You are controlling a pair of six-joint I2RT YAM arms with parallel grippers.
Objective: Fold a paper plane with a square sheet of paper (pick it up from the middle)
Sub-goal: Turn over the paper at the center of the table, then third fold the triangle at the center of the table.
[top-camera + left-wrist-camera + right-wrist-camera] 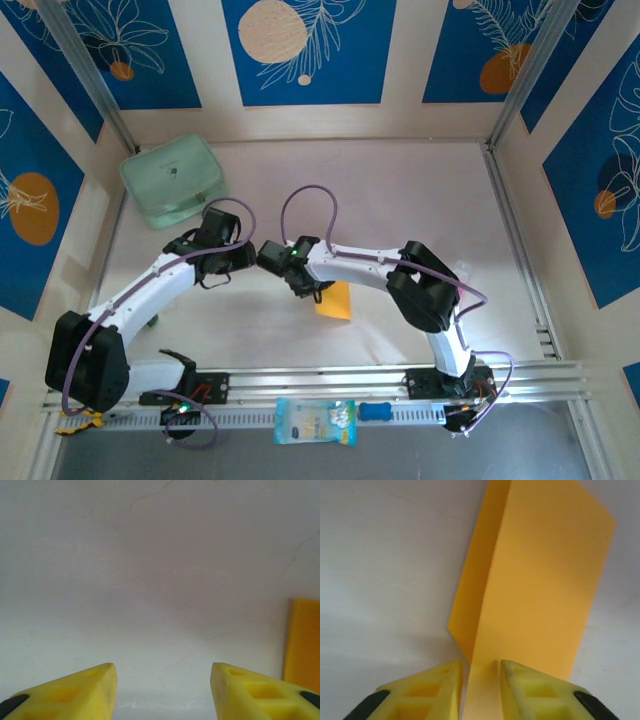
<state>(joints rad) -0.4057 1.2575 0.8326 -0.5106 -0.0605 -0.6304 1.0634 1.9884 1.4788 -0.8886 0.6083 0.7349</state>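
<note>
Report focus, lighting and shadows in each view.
Top external: sharp, evenly lit, only faint shadows on the table. Left wrist: table pale and washed out, left claw soft-edged. Right wrist: square sheet of paper slightly soft, a grey shadow on the table beside it, right claw blurred.

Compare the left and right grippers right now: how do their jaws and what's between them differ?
The left gripper has jaws wide apart; the right gripper has a narrower gap. The left gripper frames bare table, the orange paper off to its right; the right gripper has that paper, creased, running between its fingers, apparently not clamped. Both have yellow fingers and stand open.
</note>
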